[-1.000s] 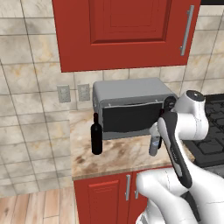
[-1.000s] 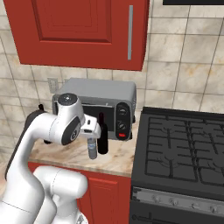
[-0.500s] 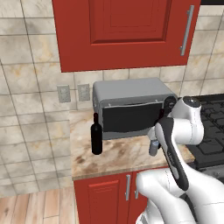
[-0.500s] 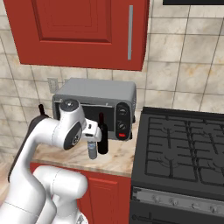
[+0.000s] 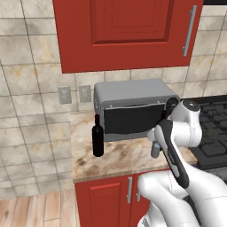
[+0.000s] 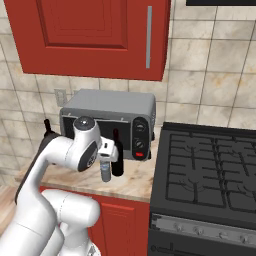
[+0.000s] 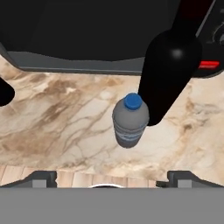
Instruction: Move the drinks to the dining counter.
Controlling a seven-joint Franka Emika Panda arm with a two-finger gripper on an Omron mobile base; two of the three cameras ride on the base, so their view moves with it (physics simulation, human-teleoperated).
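Open pincer (image 7: 112, 181) above water bottle (image 7: 130, 120); hand view reveals its blue cap beside wine bottle (image 7: 168, 65)

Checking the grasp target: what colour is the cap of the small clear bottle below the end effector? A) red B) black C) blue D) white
C: in the hand view the water bottle on the marbled countertop carries a blue cap, beside a black wine bottle.

The marbled countertop (image 5: 119, 159) carries a grey toaster oven (image 5: 133, 108) at its back edge, 2 black wine bottles (image 5: 98, 139) (image 6: 117, 157) and 1 water bottle (image 7: 130, 120) standing near its front edge.
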